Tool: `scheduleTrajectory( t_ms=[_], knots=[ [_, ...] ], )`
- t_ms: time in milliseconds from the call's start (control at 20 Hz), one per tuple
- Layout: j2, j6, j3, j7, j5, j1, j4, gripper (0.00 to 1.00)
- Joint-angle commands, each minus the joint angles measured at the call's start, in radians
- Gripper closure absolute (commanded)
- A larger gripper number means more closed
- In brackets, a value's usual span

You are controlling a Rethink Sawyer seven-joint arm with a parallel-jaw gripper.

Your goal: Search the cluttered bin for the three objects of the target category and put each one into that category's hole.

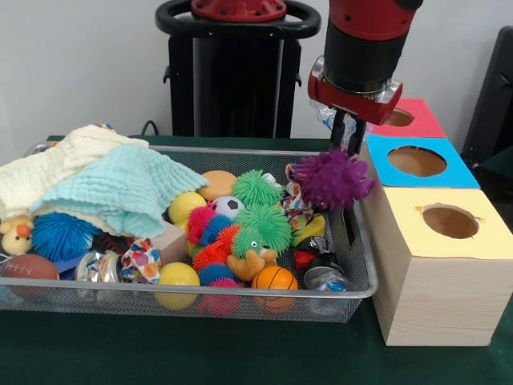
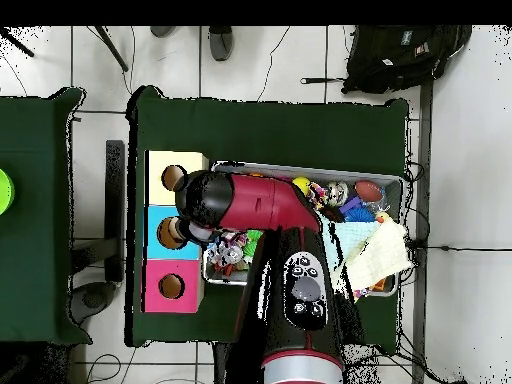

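The silver wire-mesh bin (image 1: 264, 303) holds a heap of toys. My gripper (image 1: 346, 135) hangs at the bin's far right corner, beside the blue-topped hole (image 1: 417, 161). It is shut on a purple spiky toy. The purple spiky toy (image 1: 333, 178) hangs at the fingertips. A clear bottle (image 1: 324, 277) lies at the bin's front right. A second crinkly clear one (image 1: 96, 265) lies front left. In the overhead view the arm (image 2: 255, 205) hides the gripper.
A wooden box right of the bin has a pink-topped hole (image 1: 398, 117), a blue one and a yellow one (image 1: 450, 220). Cream and mint cloths (image 1: 112, 184) cover the bin's left. Balls and spiky toys (image 1: 260, 220) fill the middle. A black bag (image 2: 400, 55) lies on the floor.
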Motion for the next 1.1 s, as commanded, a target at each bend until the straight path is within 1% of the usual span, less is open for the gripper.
scheduleTrajectory(
  t_ms=[50, 700, 800, 950, 1100],
  knots=[
    [0.005, 0.120, 0.007, 0.076, -0.025, -0.008, -0.054, 1.00],
    [-0.007, 0.182, -0.004, 0.086, -0.032, -0.001, -0.088, 1.00],
    [-0.004, 0.203, -0.006, 0.083, -0.035, -0.003, -0.104, 1.00],
    [-0.015, 0.218, -0.004, 0.079, -0.030, -0.005, -0.099, 1.00],
    [-0.013, 0.241, -0.004, 0.074, -0.034, -0.005, -0.120, 1.00]
  ],
)
